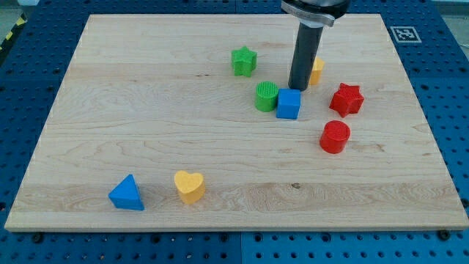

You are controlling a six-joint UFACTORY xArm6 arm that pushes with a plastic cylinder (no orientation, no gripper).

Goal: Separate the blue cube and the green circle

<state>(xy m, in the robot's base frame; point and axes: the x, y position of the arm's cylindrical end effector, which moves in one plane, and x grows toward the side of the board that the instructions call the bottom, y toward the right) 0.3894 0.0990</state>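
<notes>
Fingers we have none, so nothing opens or shuts; our tip [297, 89] sits just behind the small blue plastic cube [289, 104], which touches the green plastic circle [267, 97] mid-worktop. Both look light, hard, slidy. We push a side.

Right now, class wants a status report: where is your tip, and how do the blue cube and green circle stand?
My tip just above blue cube. Green circle touching cube's left side, not separated. Yellow block partly hidden behind rod.
</notes>
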